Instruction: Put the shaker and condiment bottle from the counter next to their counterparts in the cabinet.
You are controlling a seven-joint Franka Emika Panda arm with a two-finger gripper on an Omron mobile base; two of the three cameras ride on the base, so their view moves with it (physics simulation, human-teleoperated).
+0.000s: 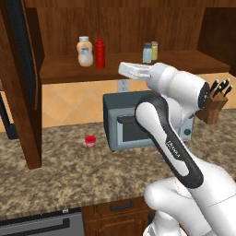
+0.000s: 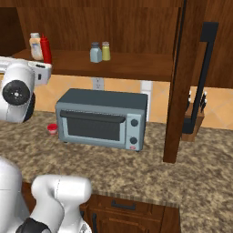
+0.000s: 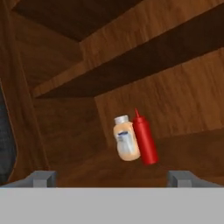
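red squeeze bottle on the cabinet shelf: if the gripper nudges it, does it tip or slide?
Probably tips: the condiment bottle is tall and slim on a narrow base. It stands right beside the peach-orange bottle, so a push that way would likely knock into it. The smooth round body may also slip between the fingers unless squeezed mid-height.

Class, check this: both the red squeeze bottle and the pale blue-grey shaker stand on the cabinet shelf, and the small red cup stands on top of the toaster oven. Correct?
One error: the red cup stands on the counter beside the toaster oven, as the left base view shows. The red squeeze bottle and shaker are on the cabinet shelf.
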